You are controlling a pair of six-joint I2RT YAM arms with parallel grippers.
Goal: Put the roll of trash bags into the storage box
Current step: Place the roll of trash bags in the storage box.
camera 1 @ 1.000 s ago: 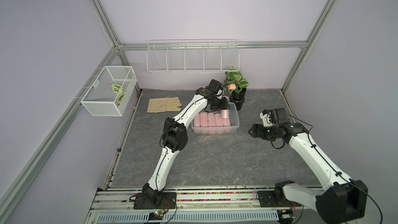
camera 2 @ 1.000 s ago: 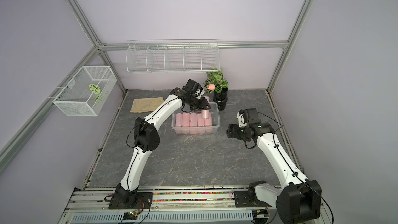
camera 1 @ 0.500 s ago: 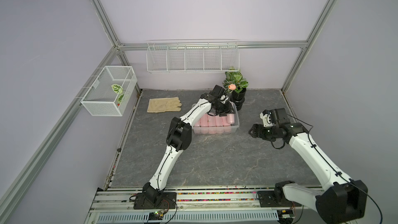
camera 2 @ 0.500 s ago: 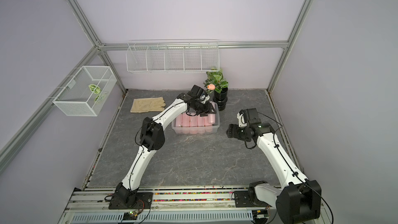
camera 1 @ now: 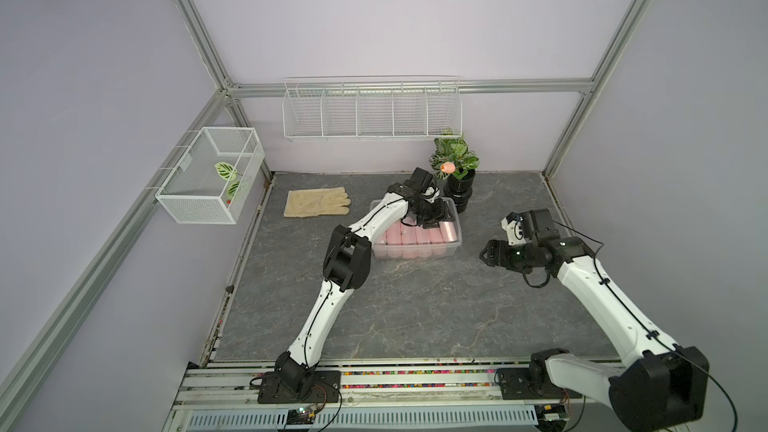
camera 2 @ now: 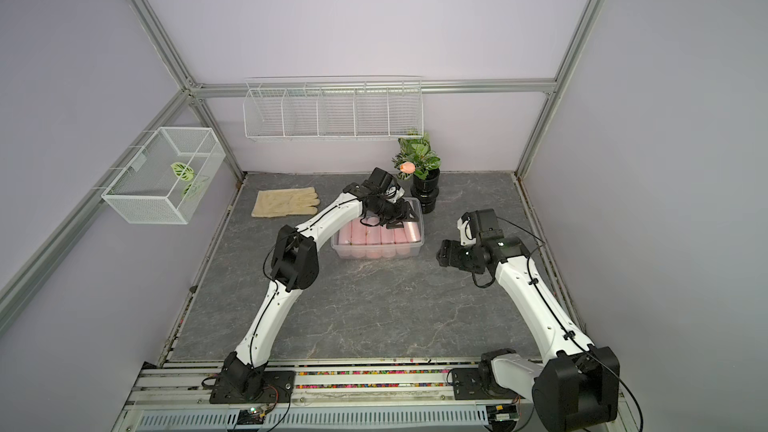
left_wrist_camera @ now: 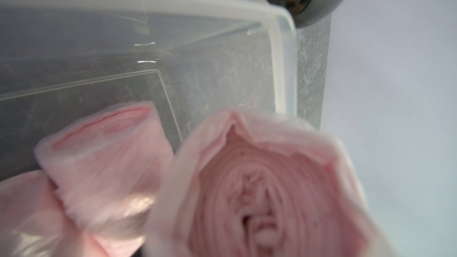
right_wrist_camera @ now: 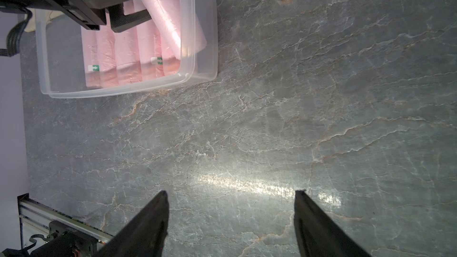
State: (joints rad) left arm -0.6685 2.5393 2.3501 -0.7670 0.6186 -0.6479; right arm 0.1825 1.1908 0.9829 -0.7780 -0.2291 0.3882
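pink roll (left_wrist_camera: 262,189), blurry, partly off-frame

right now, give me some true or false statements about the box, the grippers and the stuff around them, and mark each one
1. The right gripper is open above the bare table, holding nothing. True.
2. The storage box is empty. False: pink rolls lie side by side in it.
3. The glove lies inside the storage box. False: it lies flat on the table, apart from the box.
4. The potted plant stands close behind the box's far corner. True.
5. The left gripper is over the storage box. True.
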